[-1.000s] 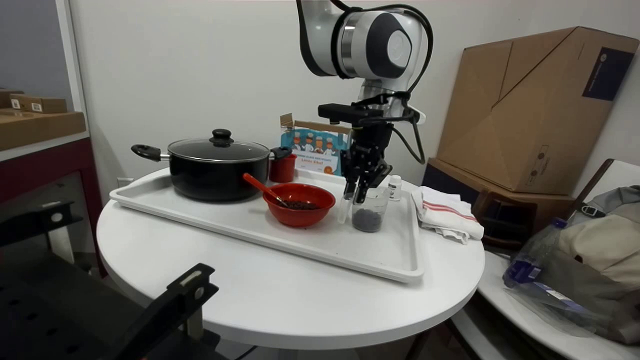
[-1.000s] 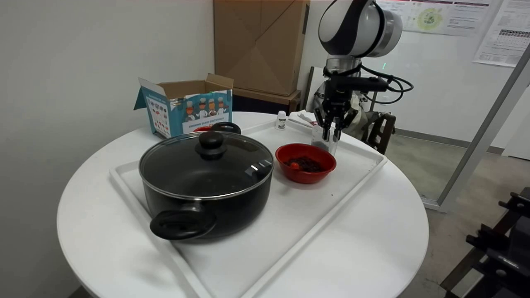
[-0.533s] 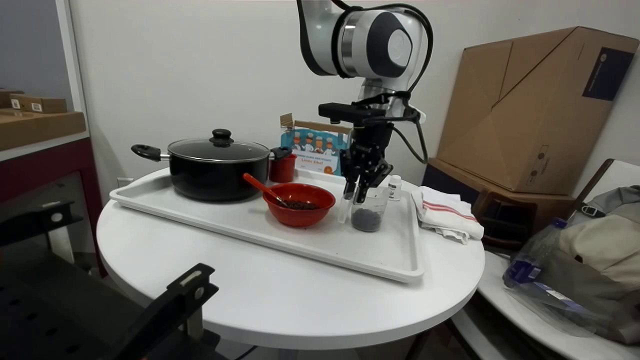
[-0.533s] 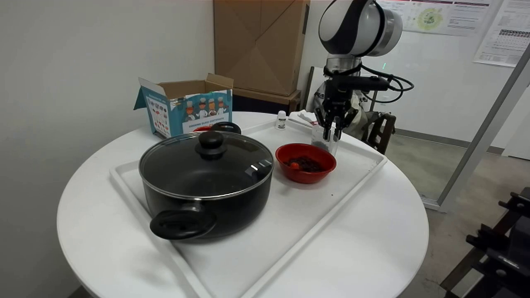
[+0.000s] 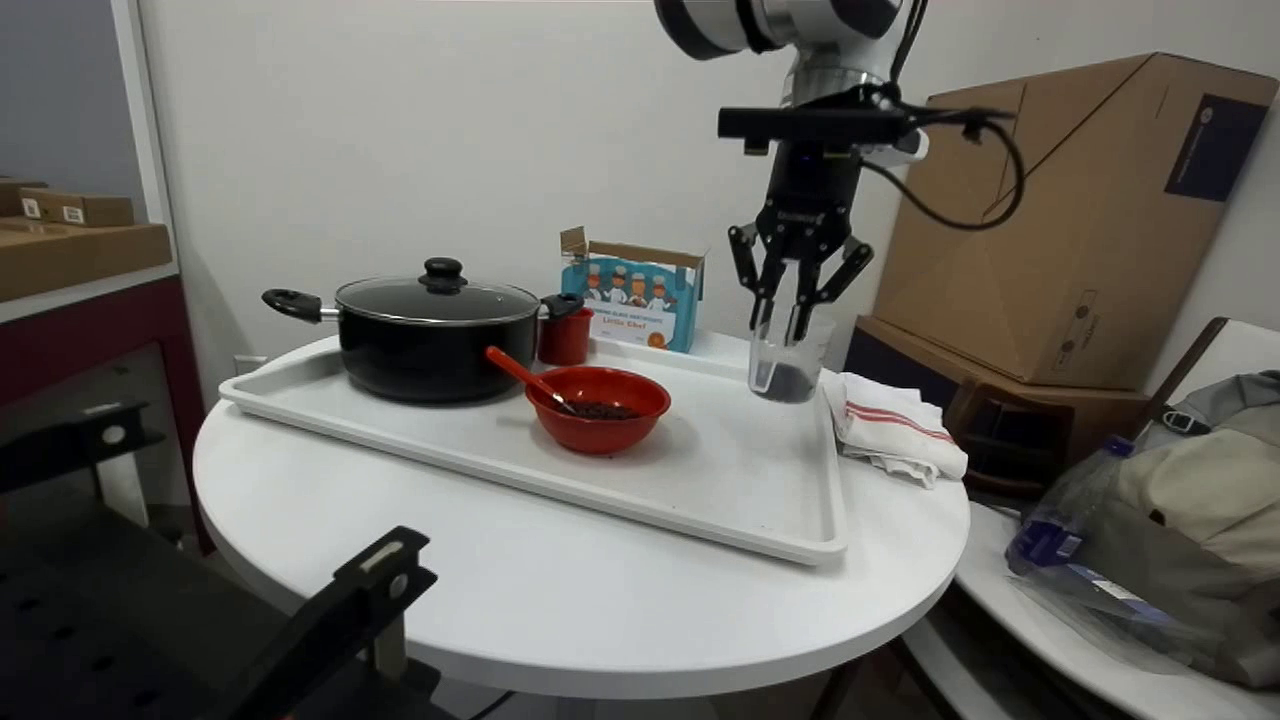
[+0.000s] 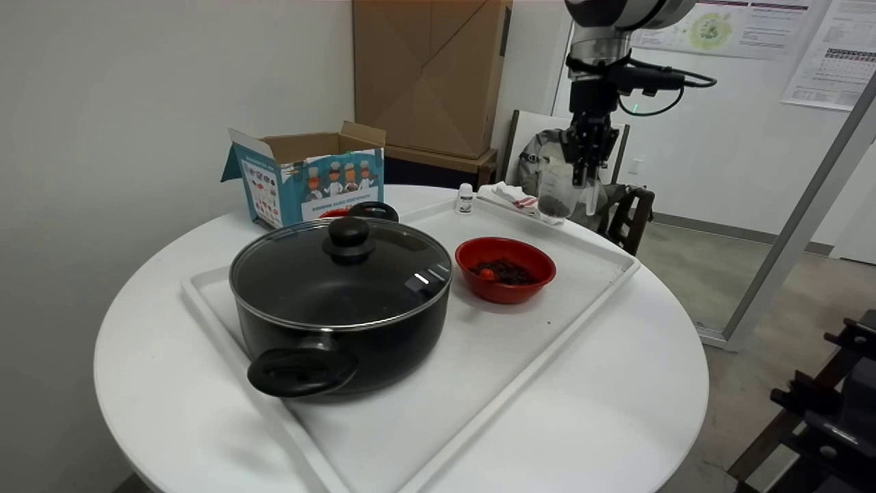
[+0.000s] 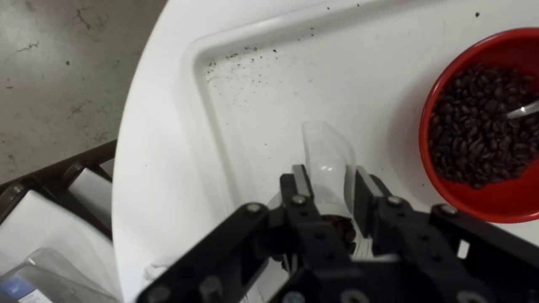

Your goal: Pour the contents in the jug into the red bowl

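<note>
The jug (image 5: 812, 345) is a clear plastic cup with a handle and dark contents (image 5: 783, 382) at its bottom. My gripper (image 5: 782, 325) has its fingers on either side of the jug's clear handle (image 7: 326, 168) and holds it raised, roughly upright. In an exterior view the jug (image 6: 556, 192) hangs above the tray's far edge. In the wrist view the fingers hide most of the jug; some dark beans show behind them. The red bowl (image 5: 600, 440) stands on the tray, apart from the jug. It holds dark beans and a red-handled spoon, also in the wrist view (image 7: 440, 185).
A black lidded pot (image 5: 435, 350) stands on the white tray (image 5: 700, 500), with a red cup (image 5: 566, 338) behind it. A colourful box (image 6: 335, 178) stands at the back. A small white bottle (image 6: 465, 200) and a folded towel (image 5: 890, 425) are near the tray's edge.
The gripper has lifted the jug off the tray. In the exterior views, it moved up and to the right, away from the red bowl, and turned. The bowl and pot have not moved.
</note>
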